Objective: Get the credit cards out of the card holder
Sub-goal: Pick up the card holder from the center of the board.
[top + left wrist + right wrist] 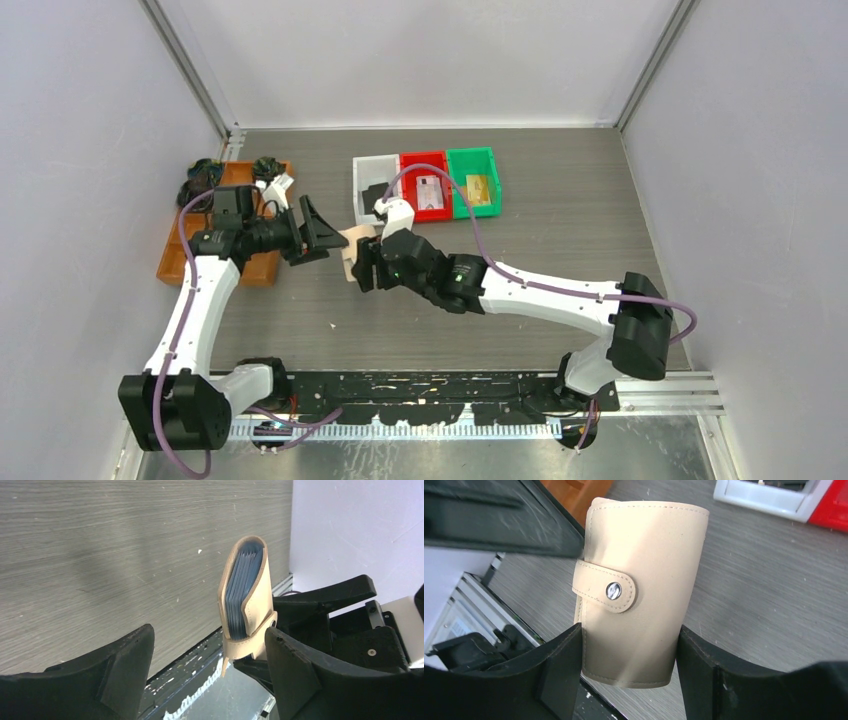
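Note:
My right gripper (pixel 362 266) is shut on the tan card holder (pixel 352 248) and holds it upright above the table. In the right wrist view the card holder (pixel 644 570) sits between my fingers, around the gripper point (pixel 629 632), with its snap tab (pixel 610 591) fastened. My left gripper (pixel 322 236) is open right beside it. In the left wrist view (pixel 207 632) the holder (pixel 260 595) stands just inside my right finger (pixel 295 670). The credit cards (pixel 243 587) show only as a stack of blue-grey edges inside the holder.
A white bin (pixel 372 168) with a black item, a red bin (pixel 424 162) with a card and a green bin (pixel 472 158) with a yellowish card stand behind. An orange tray (pixel 172 264) with dark objects sits at the left.

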Robot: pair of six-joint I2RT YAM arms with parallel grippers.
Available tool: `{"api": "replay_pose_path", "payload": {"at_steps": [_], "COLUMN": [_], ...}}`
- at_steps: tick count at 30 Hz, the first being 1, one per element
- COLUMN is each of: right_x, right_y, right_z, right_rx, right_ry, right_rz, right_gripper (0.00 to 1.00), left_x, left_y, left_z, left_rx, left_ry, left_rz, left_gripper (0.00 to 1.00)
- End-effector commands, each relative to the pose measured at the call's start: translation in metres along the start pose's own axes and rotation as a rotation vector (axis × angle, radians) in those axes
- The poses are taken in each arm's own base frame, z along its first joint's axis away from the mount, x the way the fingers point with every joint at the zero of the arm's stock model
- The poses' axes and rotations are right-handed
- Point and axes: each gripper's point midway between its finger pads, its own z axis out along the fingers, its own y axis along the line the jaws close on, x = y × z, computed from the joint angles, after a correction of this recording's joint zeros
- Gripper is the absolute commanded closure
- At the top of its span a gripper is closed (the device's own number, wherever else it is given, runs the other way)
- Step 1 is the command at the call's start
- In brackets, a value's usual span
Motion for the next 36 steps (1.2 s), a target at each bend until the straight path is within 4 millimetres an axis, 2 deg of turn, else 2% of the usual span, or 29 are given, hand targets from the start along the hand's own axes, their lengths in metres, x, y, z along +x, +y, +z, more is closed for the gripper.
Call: {"api": "replay_pose_path", "payload": {"at_steps": [1, 4, 8, 13, 14, 17, 19, 23, 26, 31, 36], "right_x": [-0.059, -0.065, -0.065, -0.056, -0.055, -0.051, -0.048, -0.048, -0.05, -0.047, -0.056], "right_y": [0.035, 0.043, 0.05, 0.059, 0.062, 0.073, 0.074, 0.071, 0.068, 0.06, 0.047], "right_z": [-0.004, -0.002, 0.002, 0.005, 0.005, 0.001, -0.006, -0.034, -0.067, -0.102, -0.11], "right_rx": [-0.074, -0.089, -0.104, -0.13, -0.143, -0.196, -0.238, -0.469, -0.663, -0.763, -0.785], "right_ry": [-0.158, -0.168, -0.16, -0.132, -0.125, -0.089, -0.047, 0.076, 0.149, 0.184, 0.177], "right_rz": [0.023, 0.022, 0.018, 0.014, 0.02, 0.033, 0.037, 0.158, 0.216, 0.176, 0.176], "right_gripper": [0.49, 0.49, 0.49, 0.46, 0.44, 0.21, 0.13, 0.07, 0.06, 0.06, 0.07], "left_x": [-0.003, -0.001, -0.004, -0.005, -0.006, -0.007, -0.006, 0.002, 0.011, 0.024, 0.036], "left_y": [-0.028, -0.037, -0.043, -0.049, -0.05, -0.053, -0.058, -0.071, -0.085, -0.111, -0.127], "left_z": [-0.002, -0.002, -0.005, -0.009, -0.009, -0.011, -0.014, -0.023, -0.032, -0.05, -0.067], "left_rx": [0.091, 0.115, 0.126, 0.14, 0.144, 0.155, 0.168, 0.227, 0.296, 0.405, 0.462], "left_ry": [-0.016, -0.008, -0.015, -0.025, -0.029, -0.036, -0.033, 0.008, 0.048, 0.089, 0.096], "left_rz": [0.003, 0.015, 0.029, 0.049, 0.054, 0.074, 0.1, 0.167, 0.199, 0.232, 0.261], "left_gripper": [0.23, 0.35, 0.56, 0.71, 0.74, 0.86, 0.92, 0.98, 0.99, 1.0, 1.0]}}
